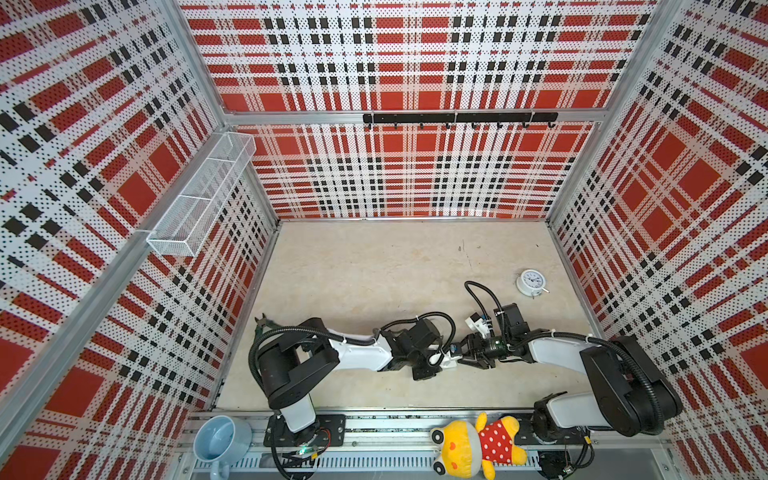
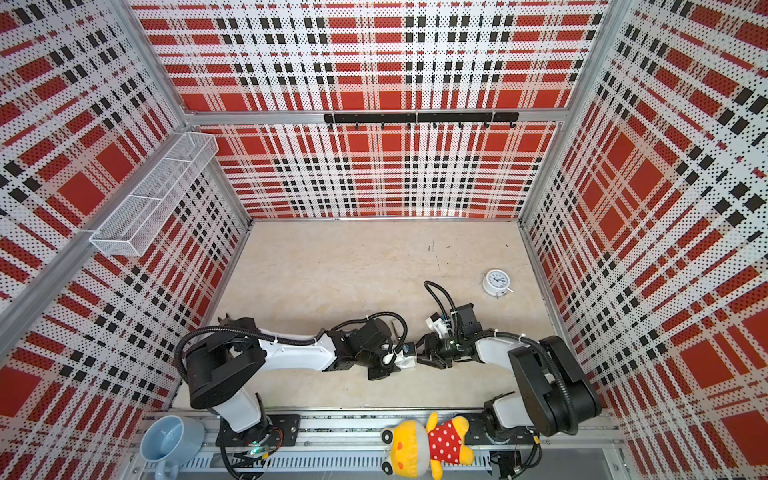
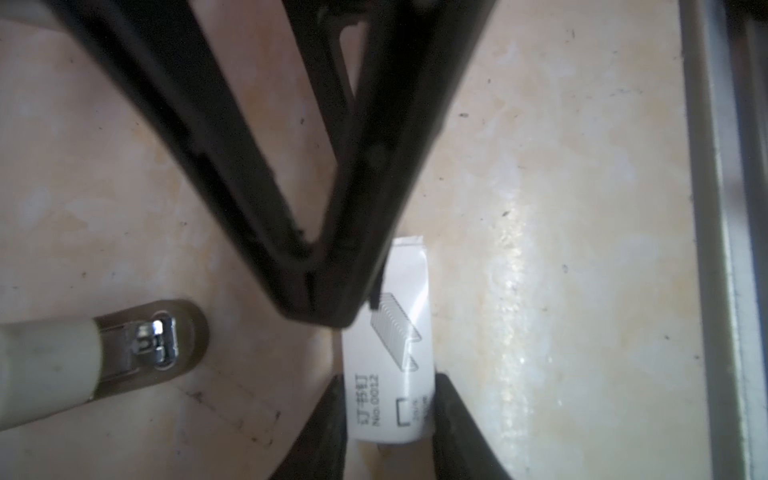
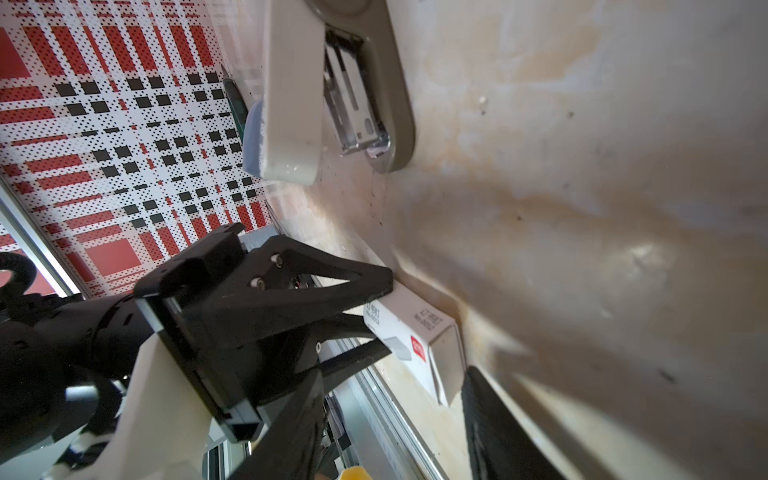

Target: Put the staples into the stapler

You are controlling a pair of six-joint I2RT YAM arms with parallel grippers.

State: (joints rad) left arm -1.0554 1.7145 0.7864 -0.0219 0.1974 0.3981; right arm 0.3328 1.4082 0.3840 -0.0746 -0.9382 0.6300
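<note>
My left gripper [image 3: 390, 378] is shut on a white printed sleeve [image 3: 395, 332] with a staple drawing, low over the table. In the right wrist view the left gripper [image 4: 388, 311] grips that sleeve [image 4: 399, 316], whose end is closed by a white flap. My right gripper [image 4: 395, 376] stands open at that end, and one of its fingers [image 3: 332, 249] lies close beside the sleeve. The staples are not visible. A pale blue rounded end [image 4: 252, 137] shows behind the cream-and-grey stapler [image 4: 374, 83] lying open. In both top views the grippers meet mid-table [image 1: 453, 356] [image 2: 411, 357].
A white alarm clock [image 1: 532, 282] lies at the back right. A yellow plush toy [image 1: 478, 444] and a blue cup [image 1: 220, 436] sit on the front rail. A mesh basket [image 1: 203, 195] hangs on the left wall. A dark tool [image 1: 262, 322] lies by that wall.
</note>
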